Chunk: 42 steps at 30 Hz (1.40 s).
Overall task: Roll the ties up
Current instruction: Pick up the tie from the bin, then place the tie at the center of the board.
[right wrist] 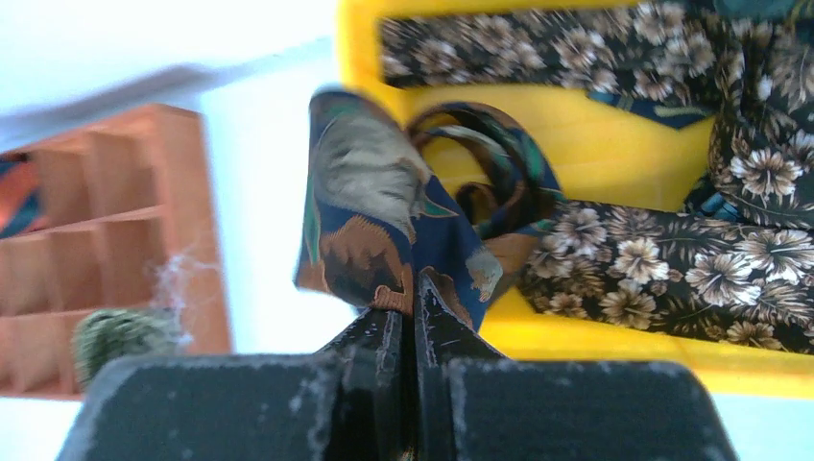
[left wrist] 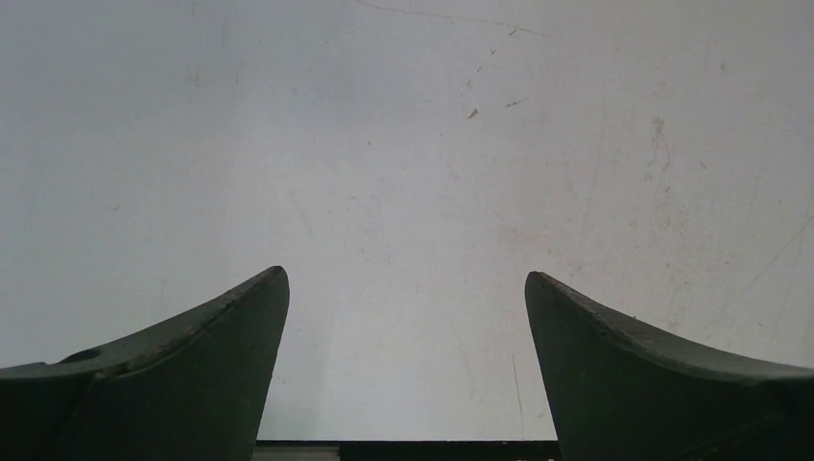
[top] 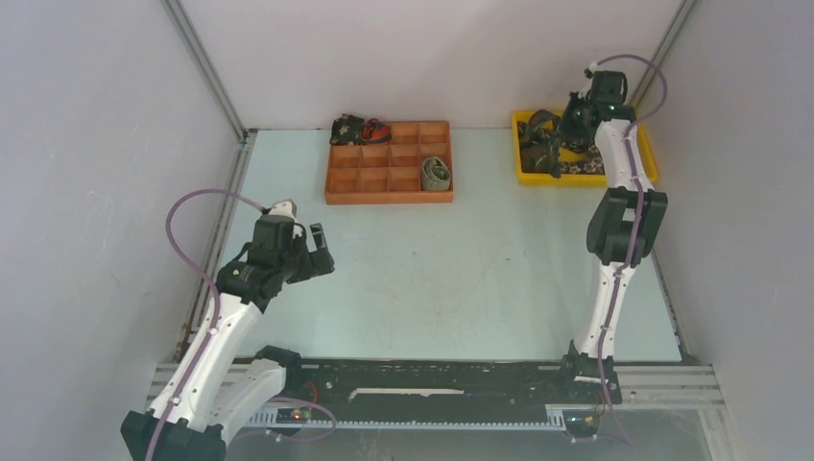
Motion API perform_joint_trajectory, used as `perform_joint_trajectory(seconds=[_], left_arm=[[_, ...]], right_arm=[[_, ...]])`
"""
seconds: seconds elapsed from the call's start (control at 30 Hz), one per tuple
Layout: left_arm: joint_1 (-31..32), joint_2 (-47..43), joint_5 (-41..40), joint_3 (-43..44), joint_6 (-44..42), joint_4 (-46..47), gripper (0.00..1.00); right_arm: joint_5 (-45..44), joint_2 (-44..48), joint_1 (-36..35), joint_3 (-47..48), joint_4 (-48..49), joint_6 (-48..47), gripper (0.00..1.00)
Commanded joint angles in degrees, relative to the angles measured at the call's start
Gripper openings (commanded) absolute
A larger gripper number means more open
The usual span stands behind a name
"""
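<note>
My right gripper (right wrist: 413,288) is shut on the edge of a navy tie (right wrist: 374,211) with brown and green patches. The tie hangs looped above the yellow bin (right wrist: 614,154). A dark floral tie (right wrist: 672,259) lies crumpled in that bin. In the top view this gripper (top: 566,120) hovers over the yellow bin (top: 586,179) at the back right. A rolled olive tie (top: 436,174) sits in one cell of the orange tray (top: 389,197), and other rolled ties (top: 357,130) fill its back-left cells. My left gripper (top: 322,252) is open over bare table, its fingers (left wrist: 240,336) spread wide and holding nothing.
The orange compartment tray (right wrist: 182,192) shows left of the bin in the right wrist view, with the olive coil (right wrist: 120,334) in it. White walls and metal rails enclose the table. A black rail runs along the near edge by the arm bases.
</note>
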State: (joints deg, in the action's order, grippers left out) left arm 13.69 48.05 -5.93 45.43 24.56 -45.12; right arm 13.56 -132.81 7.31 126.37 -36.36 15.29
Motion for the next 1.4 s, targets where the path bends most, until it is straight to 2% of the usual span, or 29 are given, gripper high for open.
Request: perform_joint_trajectory(seconds=[0.0,0.3,0.43,0.57,0.7,0.87,1.03,1.37], left_arm=[[-0.49,-2.21,-2.89,0.71,0.72,0.46,1.0],[-0.65,-3.84,-1.35,0.79,0.39,0.65,1.0],[-0.91,-4.55,-0.39,0.73,0.16,0.99,1.0],[-1.7,-5.76,0.88,0.5,-0.02,1.63,1.0],[-2.31,-7.03,1.04,0.54,0.01,1.92,1.0],[-2.42,-8.6,0.94,0.44,-0.03,2.08,1.0],[-2.44,-10.19,2.51,0.37,-0.42,2.62,0.99],[-2.44,-13.31,6.7,-0.34,-1.39,4.62,0.95]], right_arm=[[4.45,12.0,-2.34,3.75,-0.62,1.98,0.0],[9.72,24.52,-7.09,3.51,-7.2,4.92,0.0],[9.85,30.81,-12.72,0.55,-12.04,5.07,0.0],[8.31,37.61,-19.63,-4.15,-12.62,5.18,0.0],[11.52,42.53,-26.25,-5.25,-12.78,5.8,0.0],[13.39,48.06,-30.67,-6.45,-12.85,8.97,0.0],[22.8,52.22,-33.69,-8.49,-13.99,11.59,0.0],[41.07,60.58,-31.87,-14.62,-19.69,9.27,0.0]])
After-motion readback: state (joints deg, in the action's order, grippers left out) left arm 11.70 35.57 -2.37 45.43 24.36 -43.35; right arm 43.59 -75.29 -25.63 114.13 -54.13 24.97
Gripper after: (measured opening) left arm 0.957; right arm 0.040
